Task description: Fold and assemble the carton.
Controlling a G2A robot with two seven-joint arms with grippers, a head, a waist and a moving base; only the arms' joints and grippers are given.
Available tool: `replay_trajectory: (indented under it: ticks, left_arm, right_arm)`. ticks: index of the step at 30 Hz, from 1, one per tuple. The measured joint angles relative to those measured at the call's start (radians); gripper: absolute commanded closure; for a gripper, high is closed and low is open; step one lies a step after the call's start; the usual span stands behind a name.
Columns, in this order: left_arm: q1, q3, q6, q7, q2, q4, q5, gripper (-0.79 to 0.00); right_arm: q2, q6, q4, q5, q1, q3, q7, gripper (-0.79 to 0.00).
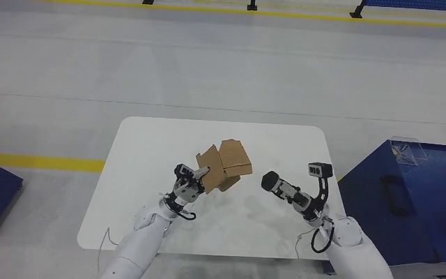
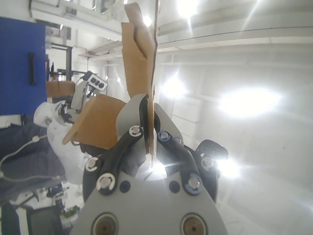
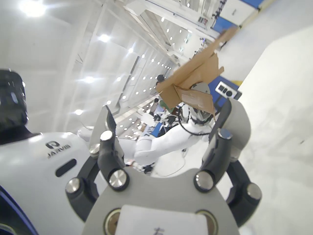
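One brown cardboard carton [image 1: 224, 166]. One white bench with round corners [image 1: 139, 188]. Two grippers: left gripper [image 2: 149, 103], right gripper [image 3: 168, 108]. Each gripper: two jaws. One big blue box [image 1: 397, 202] on right of bench. One clear plastic stand [image 1: 405, 149] on top of it. Two yellow floor stripes [image 1: 49, 163].

1. The table [image 1: 139, 160] is a white top with rounded corners in the lower middle of the top view. Its far edge runs just above the frame's centre.
2. Its surface is plain, flat and pale.
3. In the right wrist view the same white top [image 3: 281, 86] fills the right side of the frame, with a curved corner at the upper right.
4. The table stands on a pale grey floor [image 1: 209, 63].
5. A yellow line [image 1: 49, 162] on the floor runs from the frame's left edge to the table's left side.
6. A blue cabinet [image 1: 411, 209] stands on the floor just beside the table's right edge.
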Motion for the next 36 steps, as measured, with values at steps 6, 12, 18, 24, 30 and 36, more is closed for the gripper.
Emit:
replay_trajectory:
  ticks: [6,12,18,24,30,36]
  left_arm:
    - [-0.03,0.074,0.055,-0.119,-0.058,0.106,-0.173,0.0]
    - [-0.067,0.102,0.06,-0.166,-0.087,0.187,-0.16,0.0]
    - [-0.084,0.108,0.063,-0.178,-0.107,0.233,-0.157,0.0]
    - [-0.094,0.099,0.08,-0.185,-0.12,0.269,-0.161,0.0]
    - [-0.1,0.085,0.091,-0.197,-0.129,0.294,-0.159,0.0]
    - [-0.104,0.07,0.067,-0.197,-0.134,0.318,-0.138,-0.785]
  right_arm:
    - [-0.02,-0.039,0.014,-0.257,0.001,-0.031,-0.173,-0.785]
    - [-0.032,-0.008,0.03,-0.29,0.025,-0.097,-0.193,-0.785]
    - [-0.037,-0.007,0.031,-0.302,0.034,-0.132,-0.194,-0.474]
    - [-0.038,-0.007,0.037,-0.336,0.035,-0.137,-0.209,0.0]
    - [-0.039,0.009,0.043,-0.35,0.038,-0.149,-0.215,0.0]
    - [-0.04,0.042,0.042,-0.347,0.041,-0.16,-0.22,0.0]
